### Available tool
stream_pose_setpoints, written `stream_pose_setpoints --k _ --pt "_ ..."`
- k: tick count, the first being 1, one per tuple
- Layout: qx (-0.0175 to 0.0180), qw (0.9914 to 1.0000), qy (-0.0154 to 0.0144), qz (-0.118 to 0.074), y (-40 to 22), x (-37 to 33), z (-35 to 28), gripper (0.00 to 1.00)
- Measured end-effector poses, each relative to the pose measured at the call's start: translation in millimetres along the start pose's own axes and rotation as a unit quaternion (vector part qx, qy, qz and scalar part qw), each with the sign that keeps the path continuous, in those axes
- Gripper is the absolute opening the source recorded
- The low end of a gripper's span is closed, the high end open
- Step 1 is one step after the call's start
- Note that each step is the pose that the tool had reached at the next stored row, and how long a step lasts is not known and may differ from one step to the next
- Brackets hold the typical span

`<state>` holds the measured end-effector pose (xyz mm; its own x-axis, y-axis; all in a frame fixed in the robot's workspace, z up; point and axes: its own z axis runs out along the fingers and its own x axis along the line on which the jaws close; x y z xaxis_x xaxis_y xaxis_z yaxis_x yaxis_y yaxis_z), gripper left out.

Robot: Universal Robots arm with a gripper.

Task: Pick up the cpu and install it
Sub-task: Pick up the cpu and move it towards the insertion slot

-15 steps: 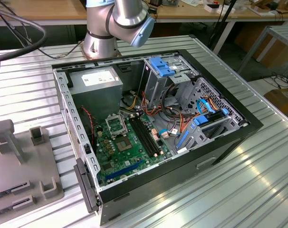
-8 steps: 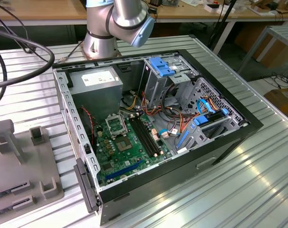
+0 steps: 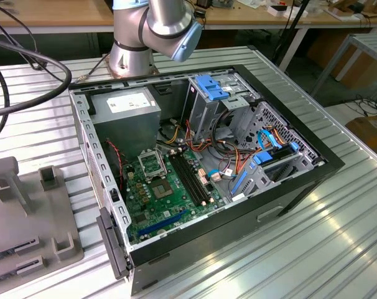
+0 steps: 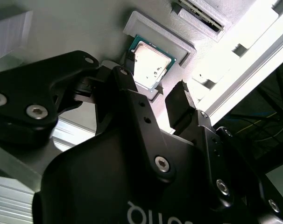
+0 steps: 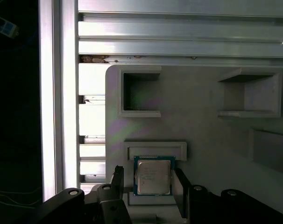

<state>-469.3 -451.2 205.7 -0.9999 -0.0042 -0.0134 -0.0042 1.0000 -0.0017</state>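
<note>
1. At the exterior view's left, a grey tray (image 3: 58, 218) with upright posts and slotted blocks lies on the ribbed metal worktop (image 3: 338, 249)
2. In the middle lies the open computer case (image 3: 238, 224). Its green motherboard (image 3: 170, 202) is bare, and the shiny framed socket (image 3: 152, 163) sits near the power supply. The arm's base (image 3: 129, 53) rises behind the case
3. In both wrist views the pincer (image 5: 148, 173) (image 4: 153, 77) hangs over a shallow grey pocket (image 5: 155, 148), and the cpu (image 5: 153, 176) (image 4: 150, 63) lies flat in it. The fingers are spread just wide enough to straddle the chip, one close by each edge, and they have hold of nothing
4. What could go wrong, as I judge it:
   - The chip is thin and its edges give little to grip. If the fingers close too high, they could slide over the lid.
   - If they close off-centre, one finger could reach the chip first and shove it against the pocket wall or tip it up on one edge.
   - A finger that comes down on the pocket's raised frame would not reach the chip at all.
   - A chip pinched crooked would also be crooked when it meets the socket, whose contacts look unforgiving.
5. The cpu is a small flat square. It has a dull silver-grey lid with faint print and a few dark specks, set on a dark green rim that shows all round. It sits level and square to the pocket, with glare whitening the lid in the second wrist view
</note>
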Motion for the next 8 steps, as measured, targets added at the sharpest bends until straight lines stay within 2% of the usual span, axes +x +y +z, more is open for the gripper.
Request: stream_pose_setpoints --k 4,8 --pt "-0.0001 1.0 -0.0001 0.0 0.1 -0.4 0.9 0.54" --pt "-0.0001 1.0 0.0018 0.001 0.0 -3.1 1.6 0.54"
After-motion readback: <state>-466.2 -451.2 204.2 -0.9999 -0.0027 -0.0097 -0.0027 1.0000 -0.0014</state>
